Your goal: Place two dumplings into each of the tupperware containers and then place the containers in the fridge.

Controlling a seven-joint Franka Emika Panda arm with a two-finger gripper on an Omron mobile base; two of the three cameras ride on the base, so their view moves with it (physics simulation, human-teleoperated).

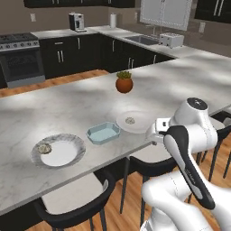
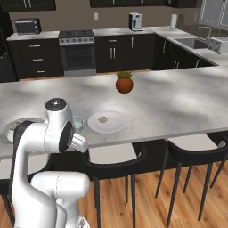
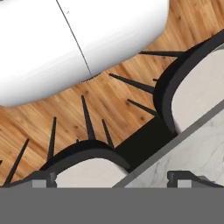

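Claw cut off at the hand view's bottom edge, tips set wide apart, holding nothing, aimed down past the counter edge at stools. Tub on the counter, unlidded, just left of the white plate bearing one dumpling. Second dumpling on the grey-rimmed plate, farther left; tub half hidden behind the arm in the right base view.

My two base cameras look forward and down over the marble island, from behind the arm's left and right; both share the potted plant mid-frame. My hand camera points steeply down, close to the stools and wood floor.
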